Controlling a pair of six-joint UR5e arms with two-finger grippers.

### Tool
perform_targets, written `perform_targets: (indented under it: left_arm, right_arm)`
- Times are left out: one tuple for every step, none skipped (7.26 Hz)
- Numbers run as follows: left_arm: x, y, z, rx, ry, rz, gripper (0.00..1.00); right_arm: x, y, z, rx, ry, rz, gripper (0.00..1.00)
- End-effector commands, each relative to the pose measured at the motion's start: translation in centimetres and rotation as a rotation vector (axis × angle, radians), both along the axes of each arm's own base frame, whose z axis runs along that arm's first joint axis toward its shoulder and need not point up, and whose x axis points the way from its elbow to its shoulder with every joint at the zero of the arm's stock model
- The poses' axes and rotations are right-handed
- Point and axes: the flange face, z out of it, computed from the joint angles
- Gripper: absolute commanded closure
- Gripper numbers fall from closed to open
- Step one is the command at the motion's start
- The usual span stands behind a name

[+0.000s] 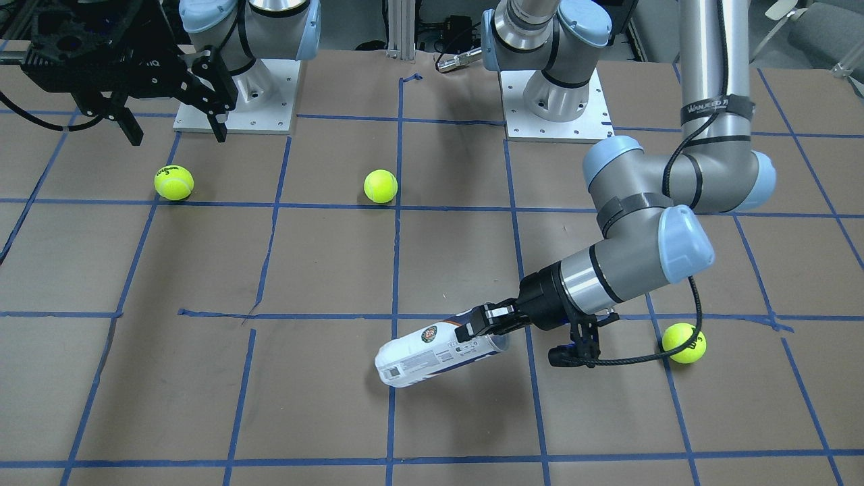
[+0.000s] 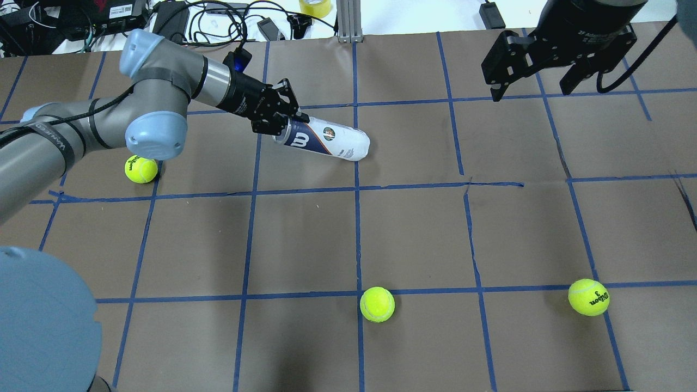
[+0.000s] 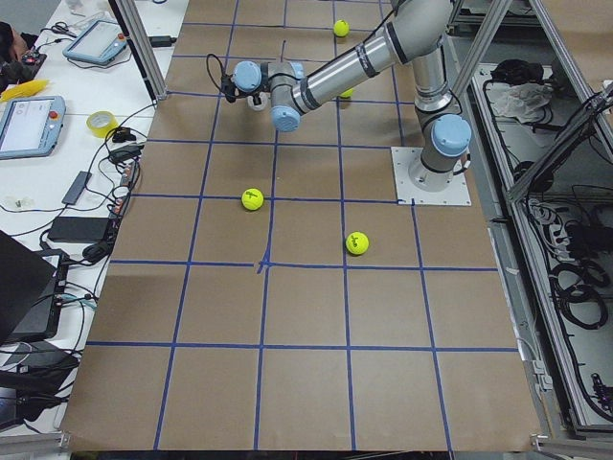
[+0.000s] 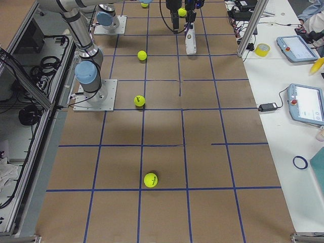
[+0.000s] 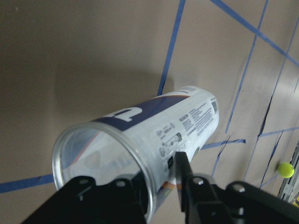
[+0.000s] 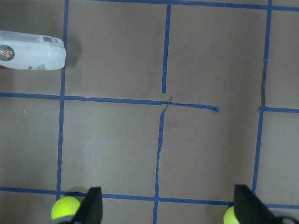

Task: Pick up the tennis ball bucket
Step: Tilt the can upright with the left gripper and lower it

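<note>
Bright, even overhead light, soft faint shadows; wrist views slightly blurred up close

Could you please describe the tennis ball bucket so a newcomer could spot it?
Follow the left arm across the brown table to its gripper. The tennis ball bucket is held there by its rim: a white-labelled cylinder with a navy band, unlike the round yellow-green balls.
</note>
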Motion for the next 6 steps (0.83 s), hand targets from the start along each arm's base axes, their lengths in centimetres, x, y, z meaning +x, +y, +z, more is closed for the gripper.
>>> perform_targets:
  left_arm:
    - [0.1,-1.4,8.4,-0.037,-0.096,0.060,1.00]
    - [0.7,-1.7,11.0,-0.036,-0.184,0.061,1.00]
    - [-0.7,-1.3,12.3,-0.068,-0.294,0.023,1.00]
    - [-2.9,-0.9,12.0,-0.143,-0.518,-0.099,1.00]
    - [-4.7,-0.8,12.0,-0.197,-0.643,-0.230,1.00]
    - [-5.2,-0.8,11.2,-0.232,-0.694,-0.378,1.00]
  right_arm:
    - [0.0,0.2,0.1,-0.002,0.003,0.000,0.00]
    - [0.0,0.2,0.1,-0.002,0.003,0.000,0.00]
    - [0.0,0.2,0.1,-0.002,0.003,0.000,0.00]
    - [0.0,0.2,0.1,-0.002,0.003,0.000,0.00]
    - [0.0,0.2,0.0,0.000,0.003,0.000,0.00]
    - [0.0,0.2,0.0,0.000,0.003,0.000,0.00]
